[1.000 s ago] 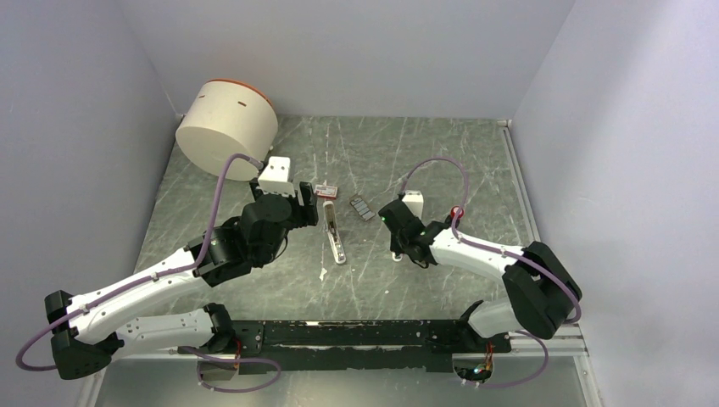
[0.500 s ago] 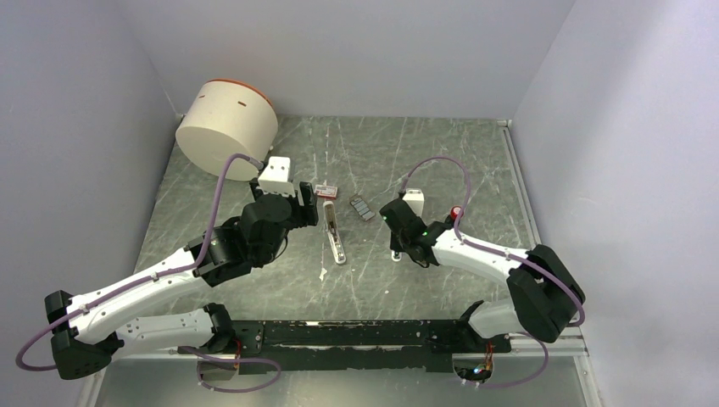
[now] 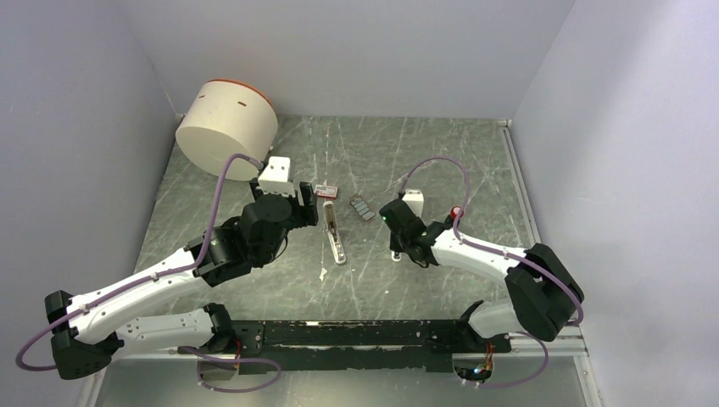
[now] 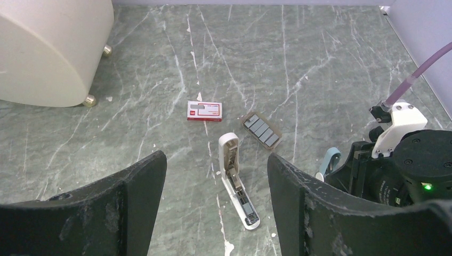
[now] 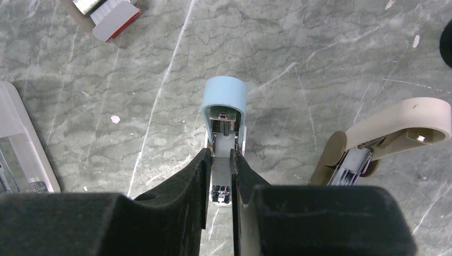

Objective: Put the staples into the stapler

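The white stapler [image 3: 336, 240] lies flipped open on the table, its channel showing in the left wrist view [image 4: 237, 181]. The red staples box [image 3: 325, 190] lies just beyond it, also in the left wrist view [image 4: 204, 111]. My left gripper [image 3: 309, 212] hangs open and empty above and left of the white stapler, jaws wide apart [image 4: 216, 157]. My right gripper [image 3: 397, 252] is shut on a grey staple strip [image 5: 220, 173]. It holds the strip low over the open channel of a light-blue stapler [image 5: 224, 101].
A brown tray of staple strips [image 4: 261, 130] lies right of the red box. A beige stapler [image 5: 394, 133] stands open right of the blue one. A large cream round container [image 3: 225, 127] sits at the back left. Walls close three sides.
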